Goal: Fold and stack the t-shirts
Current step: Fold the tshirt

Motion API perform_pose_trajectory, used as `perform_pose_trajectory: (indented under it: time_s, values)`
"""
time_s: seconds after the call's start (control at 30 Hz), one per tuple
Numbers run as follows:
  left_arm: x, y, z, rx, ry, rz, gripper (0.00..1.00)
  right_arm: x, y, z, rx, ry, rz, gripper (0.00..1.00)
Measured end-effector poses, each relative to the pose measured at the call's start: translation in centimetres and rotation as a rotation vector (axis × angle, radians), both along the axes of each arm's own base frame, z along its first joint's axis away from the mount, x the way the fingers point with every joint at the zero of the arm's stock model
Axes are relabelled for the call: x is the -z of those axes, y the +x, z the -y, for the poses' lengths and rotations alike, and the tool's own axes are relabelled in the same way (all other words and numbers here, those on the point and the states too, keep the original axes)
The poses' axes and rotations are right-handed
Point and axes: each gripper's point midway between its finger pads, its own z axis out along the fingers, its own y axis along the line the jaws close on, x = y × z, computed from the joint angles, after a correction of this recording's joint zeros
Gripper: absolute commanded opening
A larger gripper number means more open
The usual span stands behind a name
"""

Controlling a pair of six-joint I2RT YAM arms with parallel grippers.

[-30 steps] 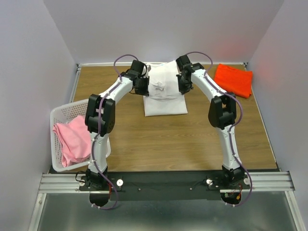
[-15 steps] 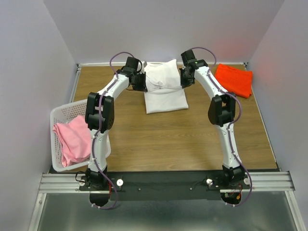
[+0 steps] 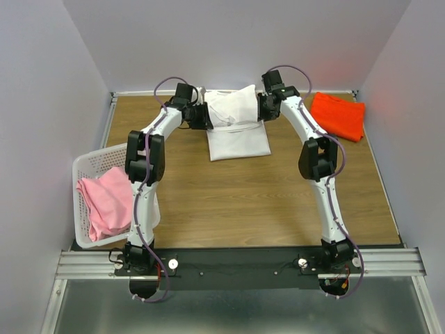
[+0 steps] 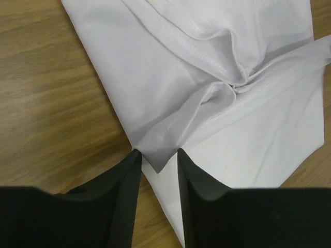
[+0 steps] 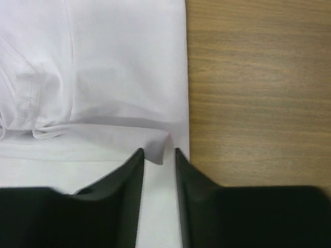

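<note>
The white t-shirt (image 3: 238, 132) lies at the back middle of the table, its far part folded over into a puffy upper layer. My left gripper (image 3: 202, 115) is at the shirt's left edge and my right gripper (image 3: 262, 108) at its right edge. In the left wrist view the left gripper (image 4: 158, 154) stands open, with a loose corner of the white t-shirt (image 4: 232, 51) hanging between the fingertips. The right gripper (image 5: 159, 152) is open too, a small fold of the white t-shirt (image 5: 103, 62) lying between its tips. The orange-red t-shirt (image 3: 338, 115) lies folded at the back right. The pink t-shirt (image 3: 106, 202) is in the basket.
A white lattice basket (image 3: 87, 162) stands at the table's left edge beside the left arm. Grey walls close in the table at the back and on both sides. Bare wooden tabletop (image 3: 264, 202) stretches between the white shirt and the arm bases.
Both grippers drew the near edge of the shirt's folded-over layer a little toward the back wall, the shirt sliding along, then opened and let the cloth go. The fold now rests flatter.
</note>
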Motion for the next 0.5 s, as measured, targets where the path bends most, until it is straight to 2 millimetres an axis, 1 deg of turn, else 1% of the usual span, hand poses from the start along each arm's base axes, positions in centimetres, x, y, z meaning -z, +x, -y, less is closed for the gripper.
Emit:
perform_pose_trajectory:
  time_s: [0.03,0.07,0.1,0.13,0.23,0.3,0.37,0.43,0.5]
  values:
    - [0.0,0.1,-0.1,0.0,-0.001,0.003,0.5,-0.1,0.1,0.1,0.003,0.002,0.004,0.61]
    - [-0.1,0.3,-0.3,-0.005,-0.003,0.007,0.5,-0.2,0.3,0.1,0.001,0.002,0.012,0.68]
    - [-0.1,0.4,-0.3,-0.007,-0.005,0.011,0.54,-0.2,0.4,0.1,0.004,0.004,0.016,0.7]
    - [-0.3,0.7,-0.5,-0.011,-0.007,0.021,0.54,-0.3,0.5,0.1,0.004,0.004,0.019,0.72]
    - [0.0,0.7,-0.6,-0.014,-0.01,0.029,0.54,0.2,0.1,0.3,0.003,-0.001,0.013,0.73]
    - [0.4,0.0,-0.8,-0.013,-0.01,0.019,0.54,1.0,-0.9,0.6,0.002,-0.011,-0.014,0.73]
    - [0.9,-1.2,-0.8,-0.007,-0.013,-0.001,0.54,1.7,-2.0,1.0,0.002,-0.02,-0.041,0.73]
    - [1.2,-2.4,-0.8,0.002,-0.016,-0.02,0.54,2.4,-3.5,1.5,0.002,-0.032,-0.081,0.69]
    - [1.4,-3.3,-0.6,0.011,-0.02,-0.029,0.54,2.8,-4.6,1.8,0.002,-0.039,-0.103,0.67]
